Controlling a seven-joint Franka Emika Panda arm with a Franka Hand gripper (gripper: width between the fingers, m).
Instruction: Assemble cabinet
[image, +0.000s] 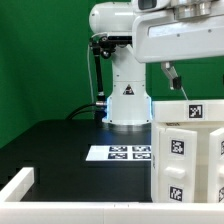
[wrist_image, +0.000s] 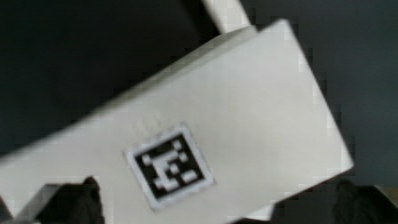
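The cabinet (image: 185, 150) is a large white box-like body with several black-and-white tags, standing at the exterior view's lower right on the black table. My gripper (image: 172, 74) hangs just above its top edge, apart from it. In the wrist view a white tagged face of the cabinet (wrist_image: 214, 100) fills most of the picture, tilted. My gripper (wrist_image: 214, 205) is open, its dark fingertips (wrist_image: 71, 200) set wide apart with that face seen below and between them. It holds nothing.
The marker board (image: 120, 153) lies flat mid-table in front of the robot base (image: 125, 95). A white rail (image: 18, 183) sits at the exterior view's lower left. A green backdrop stands behind.
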